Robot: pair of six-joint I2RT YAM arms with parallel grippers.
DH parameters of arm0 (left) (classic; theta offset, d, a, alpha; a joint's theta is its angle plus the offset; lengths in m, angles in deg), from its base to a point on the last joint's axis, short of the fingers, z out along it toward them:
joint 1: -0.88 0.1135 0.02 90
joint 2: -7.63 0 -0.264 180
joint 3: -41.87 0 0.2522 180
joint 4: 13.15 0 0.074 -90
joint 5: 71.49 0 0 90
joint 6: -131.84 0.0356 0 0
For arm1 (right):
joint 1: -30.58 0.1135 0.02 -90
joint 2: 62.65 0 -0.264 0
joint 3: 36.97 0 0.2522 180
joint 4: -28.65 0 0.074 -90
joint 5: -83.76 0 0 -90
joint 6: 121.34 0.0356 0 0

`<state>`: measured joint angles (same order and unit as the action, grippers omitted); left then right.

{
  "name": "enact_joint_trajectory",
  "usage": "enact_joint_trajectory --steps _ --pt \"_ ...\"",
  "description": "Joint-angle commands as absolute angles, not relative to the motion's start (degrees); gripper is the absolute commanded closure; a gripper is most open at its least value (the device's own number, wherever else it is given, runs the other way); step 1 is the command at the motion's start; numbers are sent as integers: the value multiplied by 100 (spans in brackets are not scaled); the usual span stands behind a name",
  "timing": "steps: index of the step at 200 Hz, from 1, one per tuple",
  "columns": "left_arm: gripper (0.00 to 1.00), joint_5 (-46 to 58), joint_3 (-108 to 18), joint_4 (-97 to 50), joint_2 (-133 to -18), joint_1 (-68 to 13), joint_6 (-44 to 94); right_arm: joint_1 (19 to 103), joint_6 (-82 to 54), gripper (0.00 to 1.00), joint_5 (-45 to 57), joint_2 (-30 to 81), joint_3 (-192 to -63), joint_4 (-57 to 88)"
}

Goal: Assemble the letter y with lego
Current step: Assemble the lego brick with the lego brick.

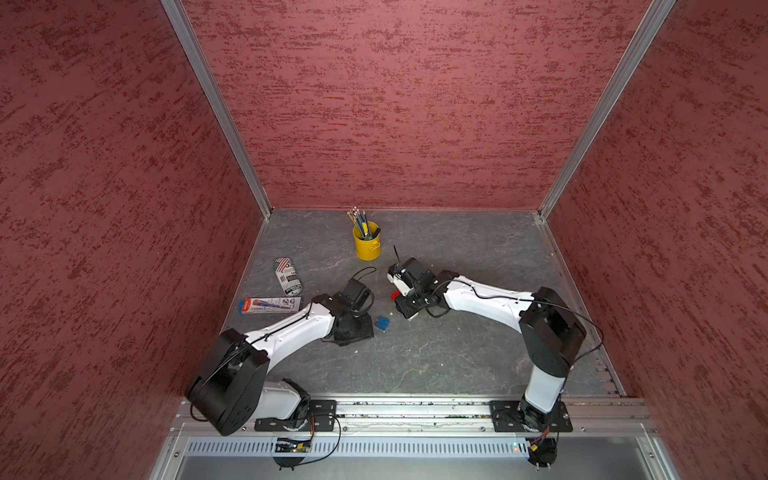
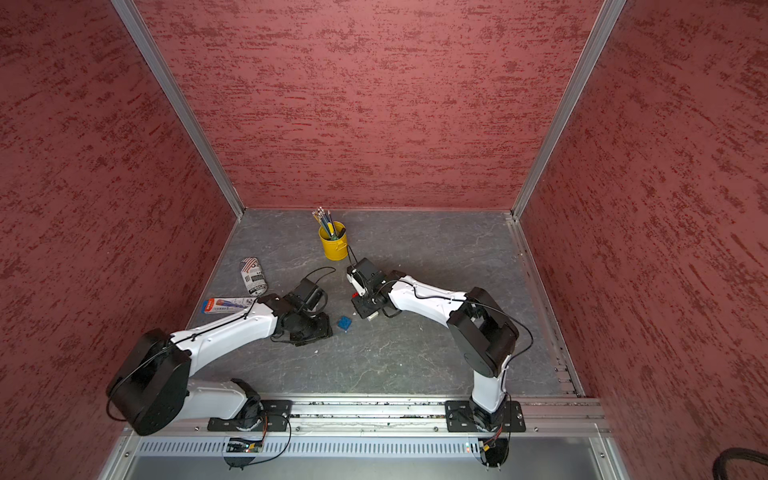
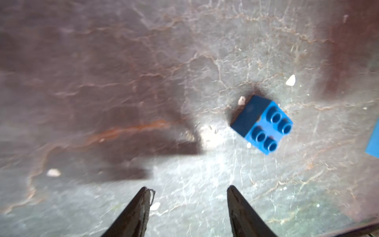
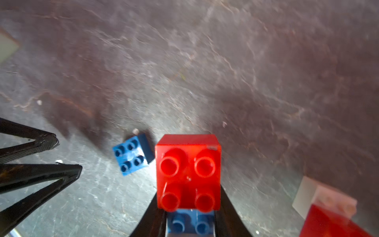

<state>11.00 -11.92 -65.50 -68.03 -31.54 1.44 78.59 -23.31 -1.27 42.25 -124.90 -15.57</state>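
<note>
Enclosure, three walls: red mottled textured panels. Back wall [image 1: 395, 104] stands behind the yellow pencil cup [image 1: 366, 245], with side walls [image 1: 104, 208] flanking it. Aluminium corner posts [image 1: 216, 104] rise behind the cup. Floor [image 1: 457, 249] under the cup: grey, veined, stone-look, possibly a printed mat. Aluminium rail [image 1: 415, 409] runs along the floor edge farthest from the cup.

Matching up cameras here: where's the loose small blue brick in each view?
Both top views: blue brick on the table, near its middle.
Left wrist: brick ahead of the open left gripper.
Right wrist: brick between that gripper and the red-topped stack.
Shared landmark: the left gripper.
</note>
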Motion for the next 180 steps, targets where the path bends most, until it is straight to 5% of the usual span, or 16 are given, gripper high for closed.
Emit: enact_joint_trajectory --steps 1,180 --pt "38 1069 -968 -6566 -6472 -2970 2 8040 -2636 69 124 4469 -12894 -1665" --pt "38 984 -436 -6778 -5656 -2685 -169 8592 -3622 69 -422 5626 -14018 -2772"
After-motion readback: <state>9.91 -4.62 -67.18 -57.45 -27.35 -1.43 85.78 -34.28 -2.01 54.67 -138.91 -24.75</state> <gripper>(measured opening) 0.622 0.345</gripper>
